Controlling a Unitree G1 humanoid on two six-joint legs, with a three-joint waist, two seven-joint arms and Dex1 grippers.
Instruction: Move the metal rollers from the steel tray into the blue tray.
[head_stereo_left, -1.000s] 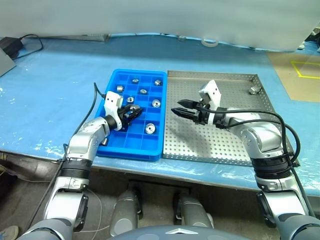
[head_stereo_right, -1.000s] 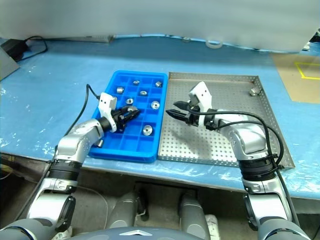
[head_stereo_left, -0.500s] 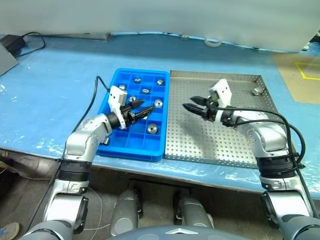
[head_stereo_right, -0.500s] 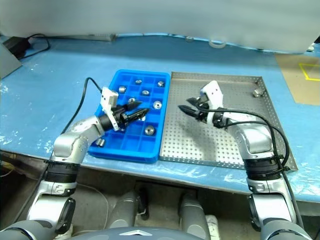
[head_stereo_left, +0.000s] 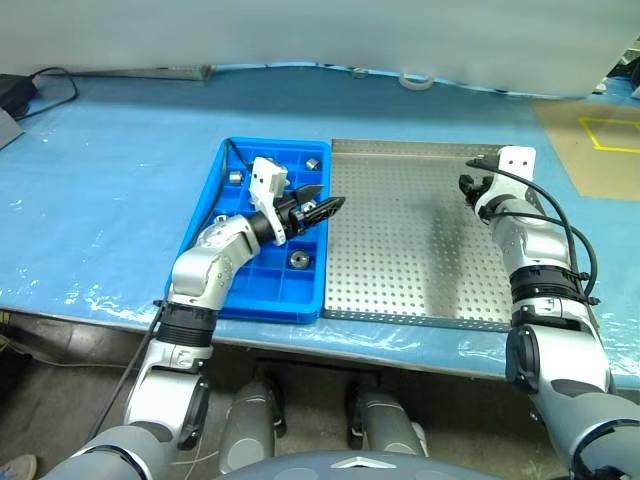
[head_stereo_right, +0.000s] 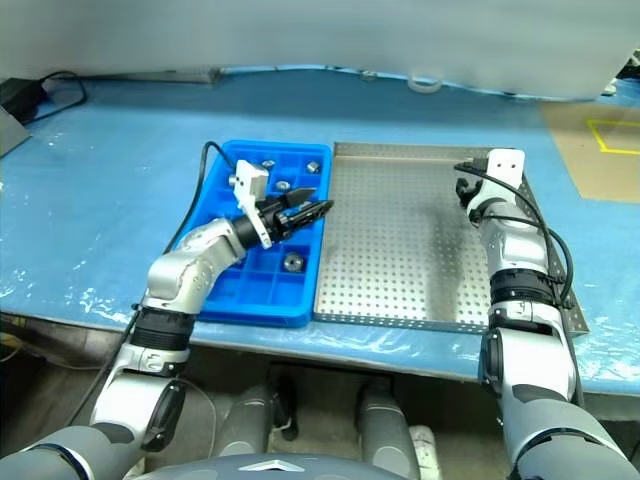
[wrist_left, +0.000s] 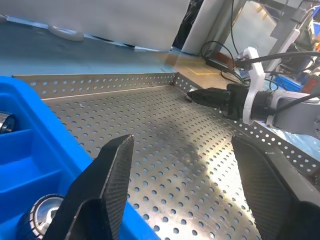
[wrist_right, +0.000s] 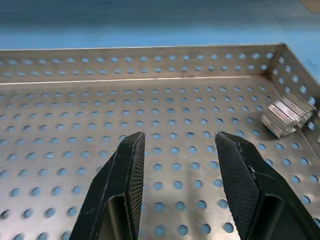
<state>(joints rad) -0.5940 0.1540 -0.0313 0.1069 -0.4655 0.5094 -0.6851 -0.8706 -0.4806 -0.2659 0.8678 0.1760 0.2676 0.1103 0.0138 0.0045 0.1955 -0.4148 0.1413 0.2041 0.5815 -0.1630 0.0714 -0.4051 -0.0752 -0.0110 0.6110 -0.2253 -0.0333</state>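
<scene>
Your right tool (wrist_right: 177, 165) hangs over the far right corner of the steel tray (head_stereo_left: 420, 260), its fingers parted and empty. One metal roller (wrist_right: 287, 116) lies in that corner, just beside the tool, untouched. Your left tool (head_stereo_left: 325, 210) reaches across the right edge of the blue tray (head_stereo_left: 250, 290), fingers spread and holding nothing. Several metal rollers (head_stereo_left: 297, 260) sit in the blue tray's compartments. Both trays rest side by side on the blue tabletop (head_stereo_left: 110, 190).
</scene>
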